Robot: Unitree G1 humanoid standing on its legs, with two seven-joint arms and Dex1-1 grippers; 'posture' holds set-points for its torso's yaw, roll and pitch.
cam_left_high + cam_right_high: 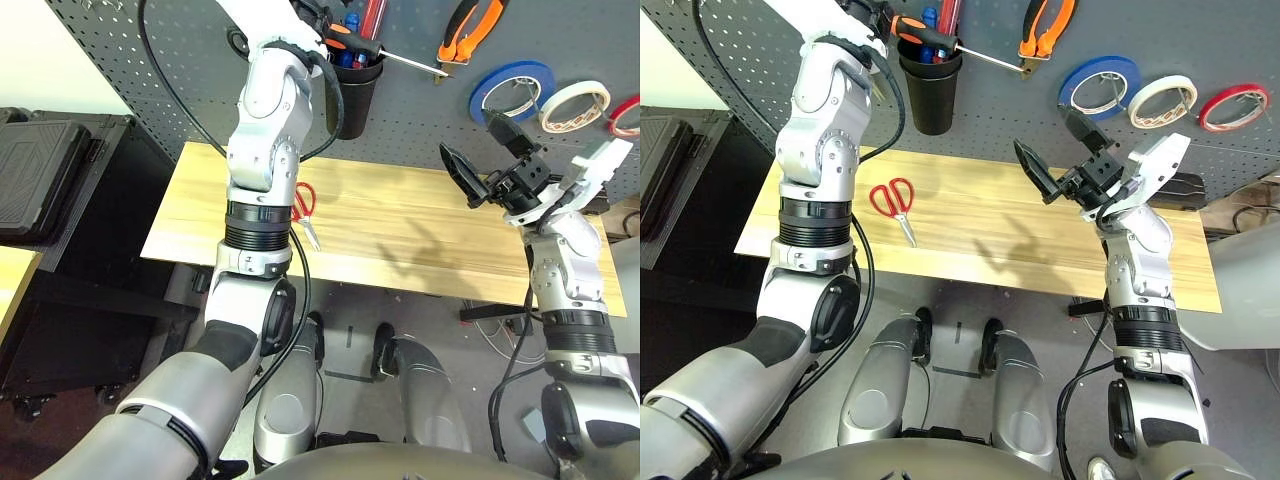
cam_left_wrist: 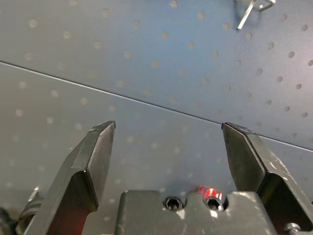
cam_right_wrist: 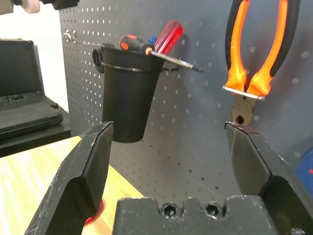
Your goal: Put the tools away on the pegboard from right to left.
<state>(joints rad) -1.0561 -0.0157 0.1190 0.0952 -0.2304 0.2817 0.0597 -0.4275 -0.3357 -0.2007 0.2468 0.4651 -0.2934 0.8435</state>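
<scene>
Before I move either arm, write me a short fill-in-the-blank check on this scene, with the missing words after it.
1. The red-handled scissors lie on the wooden ____.
2. On the pegboard, the white tape roll hangs between the red tape roll and the ____ tape roll.
3. The orange-and-black-handled pliers hang on the ____.
4. The fingers of the left gripper and of the right gripper stand ____.

Missing words: table; blue; pegboard; open.

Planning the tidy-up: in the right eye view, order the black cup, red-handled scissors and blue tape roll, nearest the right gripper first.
From the right gripper:
1. Blue tape roll, pegboard
2. Black cup, leftward
3. Red-handled scissors, tabletop
</scene>
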